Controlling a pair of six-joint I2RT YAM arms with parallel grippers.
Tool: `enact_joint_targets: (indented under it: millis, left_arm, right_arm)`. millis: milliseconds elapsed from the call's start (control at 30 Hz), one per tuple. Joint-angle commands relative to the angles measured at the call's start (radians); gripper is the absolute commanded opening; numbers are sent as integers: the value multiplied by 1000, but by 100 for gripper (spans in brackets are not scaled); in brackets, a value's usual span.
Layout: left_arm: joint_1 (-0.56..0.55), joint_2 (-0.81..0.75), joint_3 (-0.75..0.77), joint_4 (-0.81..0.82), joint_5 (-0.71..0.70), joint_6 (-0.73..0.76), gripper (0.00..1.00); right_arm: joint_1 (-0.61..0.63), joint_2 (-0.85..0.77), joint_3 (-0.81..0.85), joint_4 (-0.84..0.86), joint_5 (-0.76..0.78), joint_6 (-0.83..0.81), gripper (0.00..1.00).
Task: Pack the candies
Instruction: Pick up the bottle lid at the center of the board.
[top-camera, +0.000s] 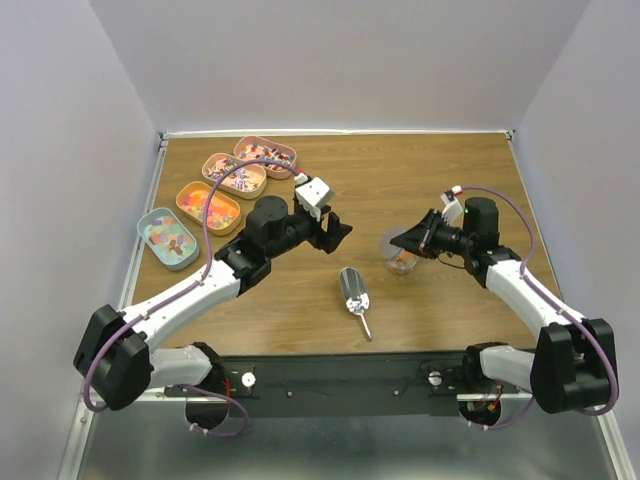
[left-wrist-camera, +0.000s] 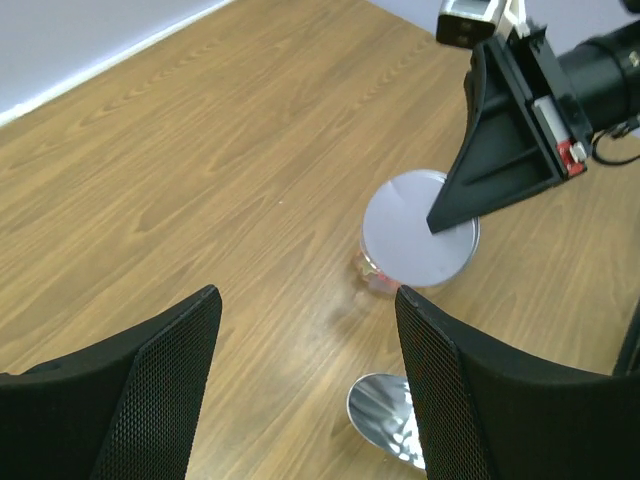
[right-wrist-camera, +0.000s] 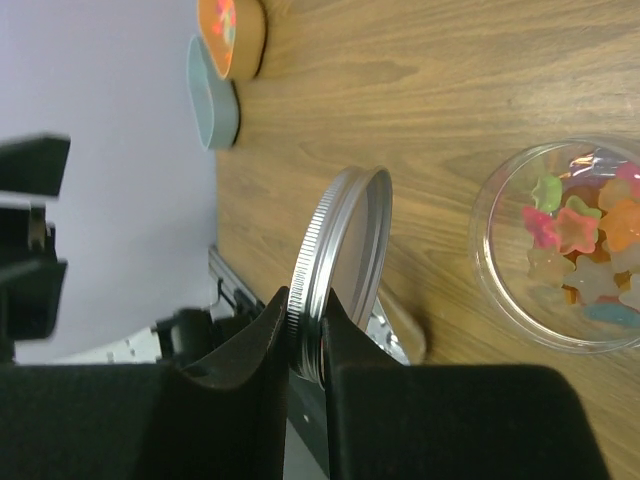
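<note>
Right fingers (right-wrist-camera: 245, 365) pinch the screw lid (right-wrist-camera: 345, 250) on edge just beside the open jar (right-wrist-camera: 492, 262) of candies (right-wrist-camera: 585, 240), nearer it than the spread, empty left fingers (left-wrist-camera: 150, 395).

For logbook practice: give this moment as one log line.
left gripper open; right gripper shut on lid; jar uncovered, candies inside; scoop on table

Legible text, labels, brands, numbers, signs: none (all three views checked). Lid (right-wrist-camera: 345, 262), tins (top-camera: 208, 207), scoop (top-camera: 353, 288): surfaces plain or too small to read.
</note>
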Motion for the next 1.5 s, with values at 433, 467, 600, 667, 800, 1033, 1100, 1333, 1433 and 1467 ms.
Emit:
enact_joint_targets:
  millis: [433,467,600,667,800,1033,1100,1333,1433,1467]
  left_arm:
    - [74,94,18,-35,206,-77,77]
    - [72,97,18,-32,209,-81,78]
    - [74,120,8,6,273,-107,80]
    - [74,132,10,29,317,-128,80]
    - [89,192,22,94,448,-194,80]
    - [91,289,73,195,572,-330,80]
    - [89,313,80,253,597,-366,80]
    - [89,387,85,437,672,-525,77]
    - [89,413,94,494,673,-571,77]
    - [89,422,100,508,673,-581,77]
  right_arm:
    - [-189,62,-227,440,-330,-44,1]
    - [-190,69,-227,449,-348,-31,1]
    - [-190,54,-229,574,-400,48,1]
    - [-190,16,-223,585,-428,54,1]
    - [-189,-26,-244,704,-451,114,1]
    - [-181,-32,-249,795,-460,194,1]
    - [-178,-32,-246,814,-460,207,1]
    - [-163,-38,-243,886,-475,258,1]
    - [-157,-43,-238,903,-475,273,1]
    - [-154,-44,-235,906,-475,279,1]
